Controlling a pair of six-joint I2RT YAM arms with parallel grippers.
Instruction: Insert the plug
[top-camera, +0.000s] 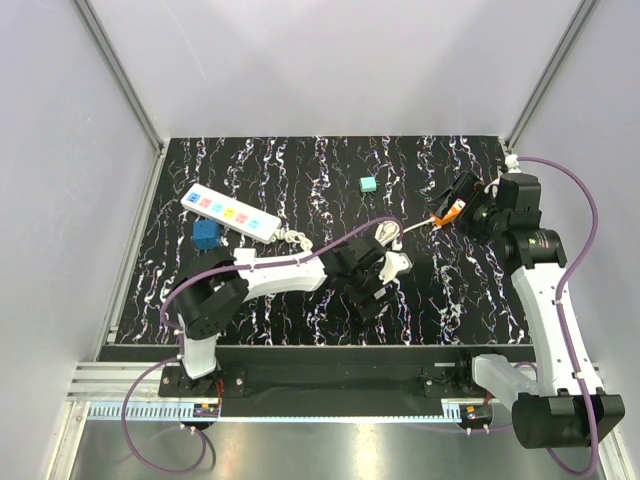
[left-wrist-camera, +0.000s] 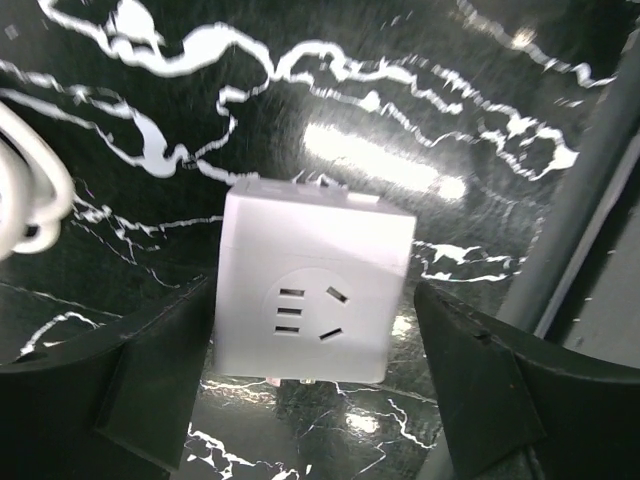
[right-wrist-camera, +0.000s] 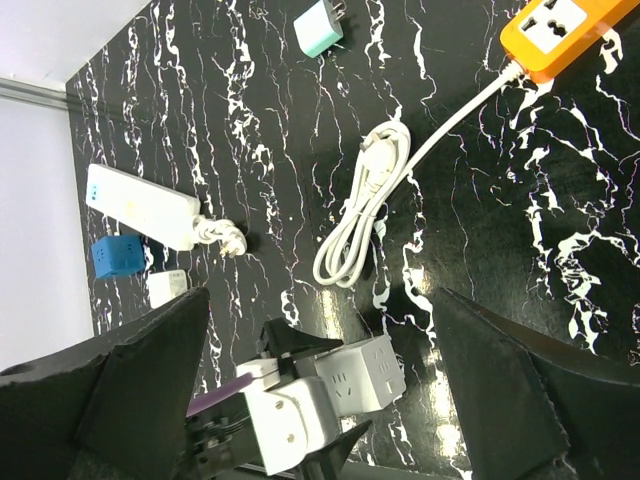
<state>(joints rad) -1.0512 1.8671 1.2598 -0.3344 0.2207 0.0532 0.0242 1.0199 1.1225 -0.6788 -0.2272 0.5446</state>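
light: bright and even from overhead, shadows pretty soft | glare: glossy black table (left-wrist-camera: 370, 160) blows out white hotspots on the far side of the plug (left-wrist-camera: 310, 290) in left wrist view | blur: veins smeared there, left fingers (left-wrist-camera: 130, 390) mushy | top + right wrist views: sharp, right fingers (right-wrist-camera: 120, 380) dark, soft-edged

Above the marbled table (right-wrist-camera: 500, 200), right gripper (right-wrist-camera: 320, 300) with jaws wide.
At one o'clock an orange power strip (right-wrist-camera: 560, 35); at six the plug (right-wrist-camera: 365, 375), between the left gripper's still-open jaws.

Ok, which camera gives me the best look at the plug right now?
Left wrist: the plug fills the frame between the left gripper's jaws, with its socket face clearly showing. Top external shows it only as a small white block at that gripper; right wrist catches it small, low in frame.
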